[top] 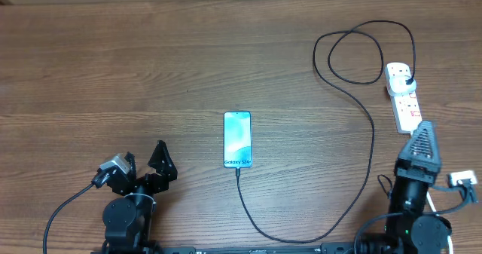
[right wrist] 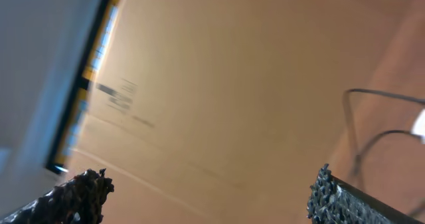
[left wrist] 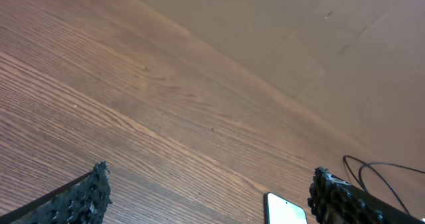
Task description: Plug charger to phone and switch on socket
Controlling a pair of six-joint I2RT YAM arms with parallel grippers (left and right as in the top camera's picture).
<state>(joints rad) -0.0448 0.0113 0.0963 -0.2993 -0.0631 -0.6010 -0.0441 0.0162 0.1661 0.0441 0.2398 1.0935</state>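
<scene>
The left hand (top: 143, 163) and right hand (top: 423, 137) gape empty at the near edge of the bench (top: 113, 73). The phone (top: 236, 139) lies mid-bench, the charger (top: 372, 145) tip at its near end, plug in the socket (top: 405, 99).

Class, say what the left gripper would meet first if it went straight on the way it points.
Likely bare table: the left gripper faces only wood, the phone sits off right, though depth is unclear.

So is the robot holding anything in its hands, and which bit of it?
Nothing is held. The left gripper and the right gripper are both open and empty; the phone lies on the table, away from both.
</scene>
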